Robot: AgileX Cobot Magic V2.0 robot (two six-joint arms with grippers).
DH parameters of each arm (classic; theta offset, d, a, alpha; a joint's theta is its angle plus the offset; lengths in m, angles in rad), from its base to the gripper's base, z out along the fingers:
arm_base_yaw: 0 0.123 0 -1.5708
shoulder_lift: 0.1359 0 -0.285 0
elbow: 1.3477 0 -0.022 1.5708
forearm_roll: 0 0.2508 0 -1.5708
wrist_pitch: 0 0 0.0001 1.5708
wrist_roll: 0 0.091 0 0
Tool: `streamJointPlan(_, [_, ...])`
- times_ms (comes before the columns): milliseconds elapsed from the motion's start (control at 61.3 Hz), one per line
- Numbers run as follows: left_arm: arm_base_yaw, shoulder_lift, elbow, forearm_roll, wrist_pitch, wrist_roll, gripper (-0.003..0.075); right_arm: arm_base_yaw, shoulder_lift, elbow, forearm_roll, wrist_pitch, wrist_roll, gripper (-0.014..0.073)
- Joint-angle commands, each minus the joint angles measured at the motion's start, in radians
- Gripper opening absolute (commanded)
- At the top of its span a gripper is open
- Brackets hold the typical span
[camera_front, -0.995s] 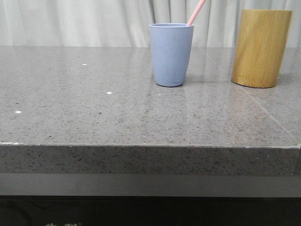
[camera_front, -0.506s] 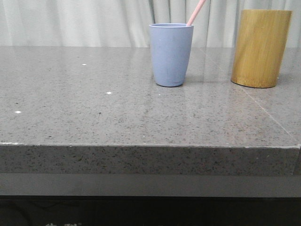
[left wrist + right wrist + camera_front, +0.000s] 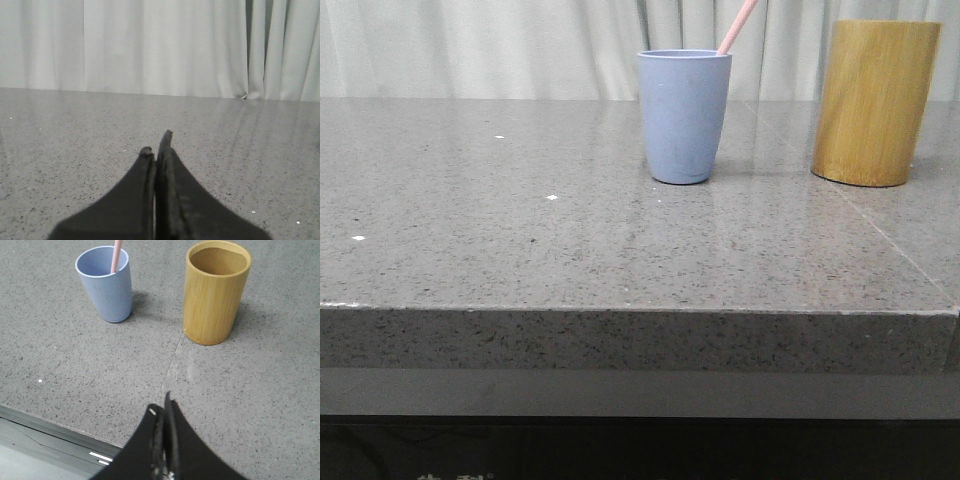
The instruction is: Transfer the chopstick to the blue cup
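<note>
The blue cup (image 3: 684, 115) stands upright at the back middle of the grey stone table (image 3: 520, 250). A pale pink chopstick (image 3: 738, 26) leans out of it to the right. The cup (image 3: 105, 284) and chopstick (image 3: 116, 255) also show in the right wrist view. My right gripper (image 3: 161, 407) is shut and empty, held above the table near its front edge, well short of the cup. My left gripper (image 3: 156, 145) is shut and empty over bare table. Neither gripper shows in the front view.
A taller yellow-brown bamboo cylinder (image 3: 875, 102) stands right of the blue cup; the right wrist view (image 3: 215, 292) shows its inside empty. A white curtain (image 3: 470, 45) hangs behind the table. The table's front edge (image 3: 640, 310) runs across the front view.
</note>
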Motion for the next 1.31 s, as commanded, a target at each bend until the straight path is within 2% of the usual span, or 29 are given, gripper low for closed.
streamJointPlan(0, [0.000, -0.022, 0.014, 0.035, -0.083, -0.044, -0.0019, 0.002, 0.000, -0.021, -0.011, -0.060, -0.002, -0.0069])
streamJointPlan(1044, [0.000, -0.022, 0.014, 0.028, -0.070, -0.044, -0.0019, 0.002, -0.007, -0.012, -0.012, -0.067, -0.002, -0.0069])
streamJointPlan(1126, [0.000, -0.022, 0.014, 0.028, -0.070, -0.044, -0.0019, -0.042, -0.044, 0.025, -0.035, -0.107, -0.003, -0.0069])
streamJointPlan(1289, [0.000, -0.022, 0.014, 0.028, -0.070, -0.044, -0.0019, -0.142, -0.185, 0.230, -0.039, -0.314, -0.075, -0.0067])
